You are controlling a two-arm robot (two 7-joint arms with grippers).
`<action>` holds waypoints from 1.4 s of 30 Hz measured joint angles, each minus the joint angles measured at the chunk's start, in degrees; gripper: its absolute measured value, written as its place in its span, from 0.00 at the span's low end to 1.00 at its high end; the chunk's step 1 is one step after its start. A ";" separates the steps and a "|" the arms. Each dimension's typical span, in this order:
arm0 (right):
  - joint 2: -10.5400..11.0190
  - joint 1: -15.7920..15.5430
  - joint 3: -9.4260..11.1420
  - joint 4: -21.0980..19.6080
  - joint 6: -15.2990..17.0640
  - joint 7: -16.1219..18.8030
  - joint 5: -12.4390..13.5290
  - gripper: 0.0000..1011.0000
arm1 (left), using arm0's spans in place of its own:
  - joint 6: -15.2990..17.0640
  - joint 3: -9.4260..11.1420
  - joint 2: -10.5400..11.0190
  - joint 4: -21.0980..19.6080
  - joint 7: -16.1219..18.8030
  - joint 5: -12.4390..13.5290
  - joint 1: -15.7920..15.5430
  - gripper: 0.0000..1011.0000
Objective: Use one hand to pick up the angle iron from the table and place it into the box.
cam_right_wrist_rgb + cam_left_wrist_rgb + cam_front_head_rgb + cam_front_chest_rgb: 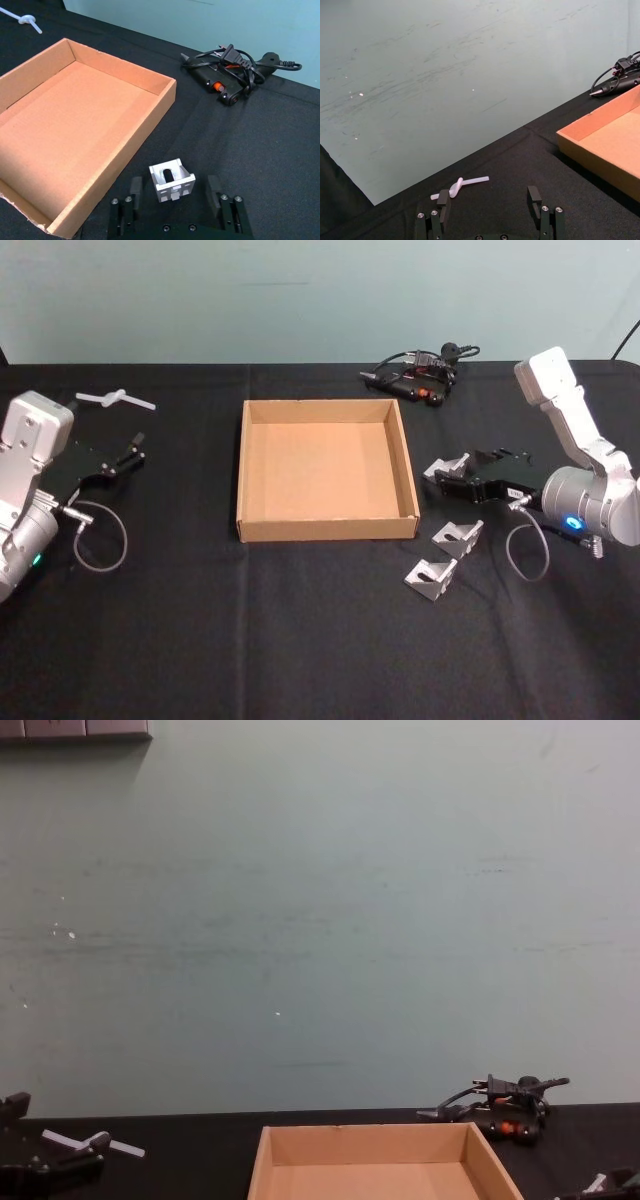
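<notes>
Surface point(300, 640): I see a black tabletop stretching well past everything on it.
Box point(325, 528): shallow tan cardboard, sitting open in the middle of the surface. From the head view I see only bare cardboard floor inside.
Right tool point(175, 189): low over the surface just to the right of the box, pointing toward the box's right wall. Its fingers point(136, 186) stand apart, one on each side of an angle iron, and my wrist view shows a dark gap between each finger and the metal.
Left tool point(489, 199): parked off to the left of the box, well apart from it, fingers spread with bare surface between them.
Glue gun point(415, 380): black, wrapped in its cord, lying beyond the box's far right corner.
Angle iron point(446, 467): the silver bracket between the right tool's fingers, near the box's right wall. It rests on the surface.
Second angle iron point(458, 537): on the surface, nearer me than the first.
Third angle iron point(431, 578): just beside the second, nearer still.
White plastic piece point(115, 398): far left, beyond the left tool.
</notes>
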 joint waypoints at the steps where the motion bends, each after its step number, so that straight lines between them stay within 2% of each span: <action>1: 0.00 -0.01 0.01 -0.01 0.02 -0.02 0.03 0.80 | 0.00 0.00 0.00 0.00 0.00 0.00 0.00 0.99; 6: 0.00 -0.04 0.04 -0.05 0.06 -0.07 0.12 0.64 | 0.00 0.00 0.00 0.00 0.00 0.00 0.00 0.99; 8: 0.00 -0.04 0.04 -0.05 0.06 -0.08 0.12 0.63 | 0.00 0.00 0.00 0.00 0.00 0.00 0.00 0.99; 11: 0.00 -0.06 0.06 -0.07 0.09 -0.11 0.15 0.48 | 0.00 0.00 0.00 0.00 0.00 0.00 0.00 0.99; 14: 0.00 -0.08 0.08 -0.09 0.11 -0.13 0.17 0.44 | 0.00 0.00 0.00 0.00 0.00 0.00 0.00 0.99; 22: 0.00 -0.42 0.47 -0.82 0.39 -0.44 0.13 0.44 | 0.00 0.00 0.00 0.00 0.00 0.00 0.00 0.99; 27: 0.22 -1.59 2.27 -4.49 1.81 -1.60 -0.10 0.44 | 0.00 0.00 0.00 0.00 0.00 0.00 0.00 0.99; 31: 0.25 -2.05 4.76 -9.52 4.72 -2.31 0.48 0.44 | 0.00 0.00 0.00 0.00 0.00 0.00 0.00 0.99; 35: -0.31 -1.58 5.61 -11.84 6.04 -2.25 1.14 0.44 | 0.00 0.00 0.00 0.00 0.00 0.00 0.00 0.99; 38: -1.35 0.03 5.39 -13.04 7.36 -1.86 1.50 0.44 | 0.00 0.00 0.00 0.00 0.00 0.00 0.00 0.99; 42: -3.70 3.04 3.47 -12.47 9.08 -1.50 1.44 0.44 | 0.00 0.00 0.00 0.00 0.00 0.00 0.00 0.99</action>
